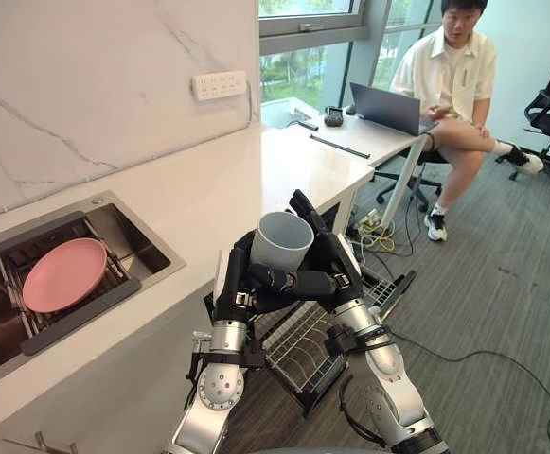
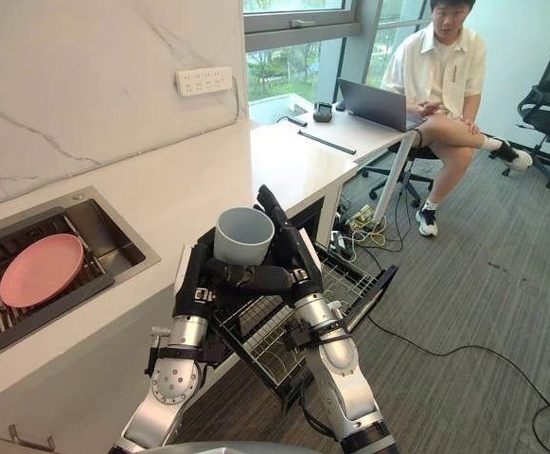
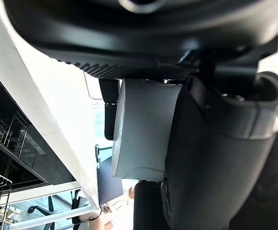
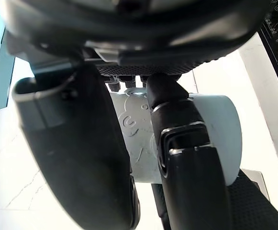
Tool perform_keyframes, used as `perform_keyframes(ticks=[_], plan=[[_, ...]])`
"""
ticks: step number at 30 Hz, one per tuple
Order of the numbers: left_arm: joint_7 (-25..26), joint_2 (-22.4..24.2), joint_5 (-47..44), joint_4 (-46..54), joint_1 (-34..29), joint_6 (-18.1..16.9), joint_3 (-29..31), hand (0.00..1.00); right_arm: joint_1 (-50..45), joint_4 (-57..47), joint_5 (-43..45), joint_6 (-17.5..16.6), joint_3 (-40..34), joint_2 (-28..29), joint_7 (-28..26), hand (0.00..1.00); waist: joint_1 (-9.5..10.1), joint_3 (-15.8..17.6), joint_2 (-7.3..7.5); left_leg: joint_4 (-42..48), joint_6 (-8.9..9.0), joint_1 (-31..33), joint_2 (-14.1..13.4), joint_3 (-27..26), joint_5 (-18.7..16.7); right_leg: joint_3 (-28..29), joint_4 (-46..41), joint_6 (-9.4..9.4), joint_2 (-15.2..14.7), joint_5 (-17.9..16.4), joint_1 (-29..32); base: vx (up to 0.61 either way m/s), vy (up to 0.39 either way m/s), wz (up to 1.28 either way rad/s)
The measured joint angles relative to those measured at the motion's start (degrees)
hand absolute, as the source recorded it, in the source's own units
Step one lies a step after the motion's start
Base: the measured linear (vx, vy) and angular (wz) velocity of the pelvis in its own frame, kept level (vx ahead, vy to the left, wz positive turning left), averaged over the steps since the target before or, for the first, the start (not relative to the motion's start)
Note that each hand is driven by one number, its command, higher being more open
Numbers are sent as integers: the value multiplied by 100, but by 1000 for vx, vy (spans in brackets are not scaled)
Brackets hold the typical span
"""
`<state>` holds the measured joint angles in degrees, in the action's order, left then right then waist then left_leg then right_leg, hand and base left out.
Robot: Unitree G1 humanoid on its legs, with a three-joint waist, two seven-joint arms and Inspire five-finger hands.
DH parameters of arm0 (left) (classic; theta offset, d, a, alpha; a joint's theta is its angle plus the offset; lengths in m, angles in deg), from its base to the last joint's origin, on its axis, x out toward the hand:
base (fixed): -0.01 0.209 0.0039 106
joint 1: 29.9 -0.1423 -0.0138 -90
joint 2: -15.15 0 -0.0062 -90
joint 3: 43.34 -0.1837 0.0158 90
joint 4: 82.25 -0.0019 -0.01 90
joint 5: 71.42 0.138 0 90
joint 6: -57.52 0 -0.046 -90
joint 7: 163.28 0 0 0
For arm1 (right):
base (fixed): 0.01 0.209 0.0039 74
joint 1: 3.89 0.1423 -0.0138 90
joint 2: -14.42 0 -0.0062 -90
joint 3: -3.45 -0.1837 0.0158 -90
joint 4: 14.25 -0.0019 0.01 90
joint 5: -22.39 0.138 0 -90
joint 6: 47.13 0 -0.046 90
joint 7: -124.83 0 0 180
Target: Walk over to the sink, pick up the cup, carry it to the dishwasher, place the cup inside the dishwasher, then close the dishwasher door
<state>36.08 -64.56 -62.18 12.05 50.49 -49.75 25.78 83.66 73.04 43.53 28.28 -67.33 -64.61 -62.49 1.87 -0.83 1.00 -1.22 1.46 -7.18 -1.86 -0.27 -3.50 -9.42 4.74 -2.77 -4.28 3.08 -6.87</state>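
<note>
– Grey cylindrical cup (image 1: 282, 241): where is it?

– Up in the air, mouth upward, held between both hands. It sits just off the edge of the white stone bench (image 1: 199, 189), over the open dishwasher (image 2: 345, 279).

– How is it held?

– The left robot hand (image 1: 239, 284) is curled round the lower wall, its fingers (image 1: 289, 281) wrapped across the front. The right robot hand (image 1: 329, 257) clasps the cup from the other side, fingers rising past the rim. Each wrist view shows dark fingers pressed against the cup's wall.

– And the dishwasher itself?

– Its door hangs open below the arms, and a wire rack (image 2: 270, 345) stands out over it.

– Anything else on the bench?

– A steel sink (image 1: 133, 227) is set into it on the robot's left, with a round pink plate (image 1: 64, 274) lying on a dark rack inside. A white power strip (image 1: 219, 85) is fixed to the marble wall behind.

– Anyone about?

– A person in a pale shirt (image 1: 445, 66) sits at the far end, beside an open grey laptop (image 1: 386, 107).
</note>
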Motion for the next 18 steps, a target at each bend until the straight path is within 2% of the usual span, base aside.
perform_keyframes(ticks=[7,8,18], plan=[[-151,-6,0,2,-22,-5,-85,0,14,74,-1,0,-49,-1,-5,100,17,-1,-1,-56,23,-5,-9,-19,16,-36,0,0,-4,0,1,-20,-3,3],[-176,-5,-1,2,-22,-5,-89,0,14,87,-1,0,-56,0,-5,0,18,-1,-1,-56,22,-5,-9,-20,17,-36,1,0,-4,0,1,0,0,0],[-155,-5,-5,29,-55,-1,-194,0,53,224,-104,2,-116,-96,7,0,38,-2,-3,-56,35,-2,-9,-27,8,-38,2,0,-5,0,4,0,0,0]])
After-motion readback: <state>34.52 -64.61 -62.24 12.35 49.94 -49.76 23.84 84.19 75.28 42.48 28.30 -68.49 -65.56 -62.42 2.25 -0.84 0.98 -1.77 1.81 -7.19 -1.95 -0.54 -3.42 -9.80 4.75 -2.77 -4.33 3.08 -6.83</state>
